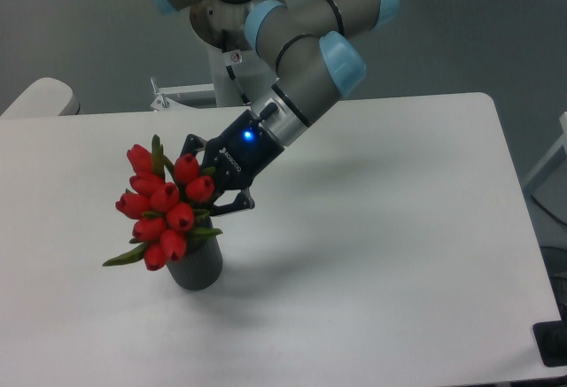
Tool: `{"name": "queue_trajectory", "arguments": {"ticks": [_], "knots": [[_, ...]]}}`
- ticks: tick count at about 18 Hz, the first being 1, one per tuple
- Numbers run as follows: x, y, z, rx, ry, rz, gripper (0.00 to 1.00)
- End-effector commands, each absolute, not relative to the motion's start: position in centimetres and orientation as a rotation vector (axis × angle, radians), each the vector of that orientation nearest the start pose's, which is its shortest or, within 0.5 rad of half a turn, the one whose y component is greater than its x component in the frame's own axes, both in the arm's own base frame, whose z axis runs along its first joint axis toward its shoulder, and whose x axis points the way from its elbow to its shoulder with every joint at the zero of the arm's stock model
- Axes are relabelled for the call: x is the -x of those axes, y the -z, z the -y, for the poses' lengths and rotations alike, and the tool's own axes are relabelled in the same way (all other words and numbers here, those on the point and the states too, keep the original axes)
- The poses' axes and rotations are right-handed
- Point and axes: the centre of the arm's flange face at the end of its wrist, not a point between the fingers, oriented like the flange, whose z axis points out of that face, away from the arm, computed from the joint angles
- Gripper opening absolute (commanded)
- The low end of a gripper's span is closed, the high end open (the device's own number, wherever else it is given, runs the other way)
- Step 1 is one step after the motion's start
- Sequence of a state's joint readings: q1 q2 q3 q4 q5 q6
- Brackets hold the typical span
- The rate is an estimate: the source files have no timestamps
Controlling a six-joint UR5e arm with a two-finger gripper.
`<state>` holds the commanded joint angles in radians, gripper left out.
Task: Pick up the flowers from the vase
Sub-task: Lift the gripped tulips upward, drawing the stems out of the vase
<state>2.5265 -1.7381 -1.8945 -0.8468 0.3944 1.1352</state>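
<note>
- Reaching down-left, my arm [301,59] sets my gripper [202,183] into the flowers [164,205]; fingers part-spread, grip unclear.
- The flowers stand in the vase [197,267] on the table [399,228].

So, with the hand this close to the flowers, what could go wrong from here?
1. The hand reaches in below the buds, at the stems, so closing there may crush the stems.
2. The vase is small and the bunch is wider than it; a sideways pull could tip it over or drag it along.
3. Whether the hand grips anything cannot be told; a loose hold could drop stems on the table.
</note>
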Motion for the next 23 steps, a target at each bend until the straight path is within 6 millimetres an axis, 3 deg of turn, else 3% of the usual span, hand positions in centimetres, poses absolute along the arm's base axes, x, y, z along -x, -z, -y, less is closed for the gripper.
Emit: {"name": "queue_trajectory", "arguments": {"ticks": [12, 19, 23], "knots": [[29.6, -42.4, -48.7, 1.85, 0.495, -0.314, 0.33], [31.4, -45.2, -48.6, 1.838, 0.446, -0.309, 0.33], [32.2, -45.6, -48.2, 1.836, 0.426, -0.302, 0.33]]}}
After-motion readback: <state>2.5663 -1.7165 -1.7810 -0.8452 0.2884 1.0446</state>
